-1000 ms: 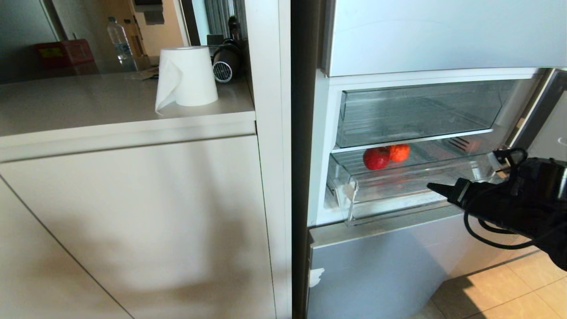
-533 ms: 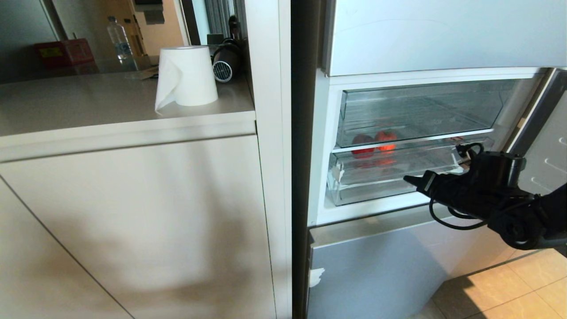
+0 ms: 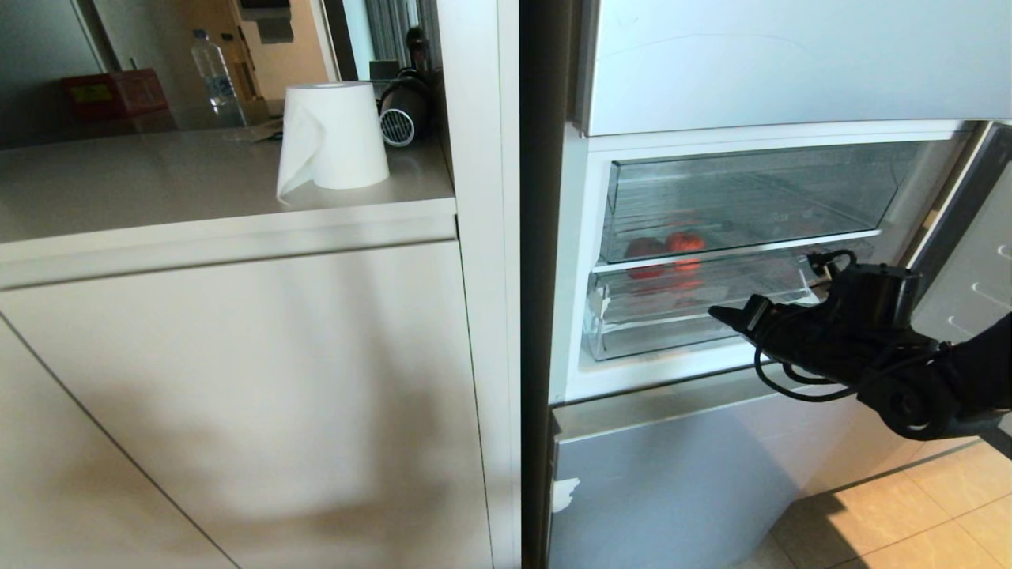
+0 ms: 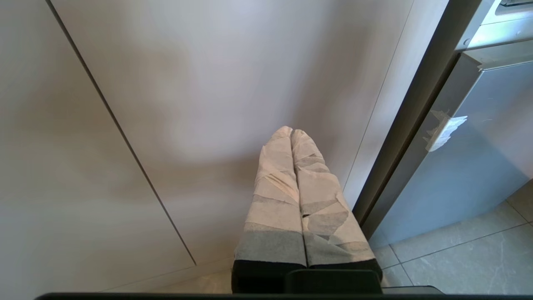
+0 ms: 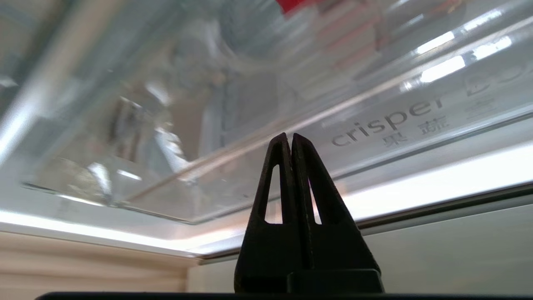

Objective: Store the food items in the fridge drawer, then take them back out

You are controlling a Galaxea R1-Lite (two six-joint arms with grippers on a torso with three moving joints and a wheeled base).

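Note:
The fridge drawer [image 3: 672, 328], clear and shallow, sits pushed into the fridge; its front with the word "crisper" fills the right wrist view [image 5: 395, 121]. Two round food items, one red [image 3: 647, 251] and one orange-red [image 3: 685, 241], show dimly through the plastic at the drawer's left. A red patch of the food items [image 5: 295, 4] shows in the right wrist view. My right gripper [image 3: 715, 314] is shut and empty, its tips [image 5: 289, 135] at the drawer's front lip. My left gripper [image 4: 291, 131], with taped fingers, is shut and empty, low before a cabinet door.
A taller clear drawer [image 3: 751, 197] sits just above. The open fridge door [image 3: 976, 229] stands at the right and the grey freezer front [image 3: 672, 474] below. A paper roll [image 3: 332, 138] and a bottle [image 3: 212, 71] stand on the counter [image 3: 158, 190] at the left.
The fridge drawer has slid from pulled out to pushed in. My shut right gripper moved up and inward with its front. The food items now lie under the upper drawer.

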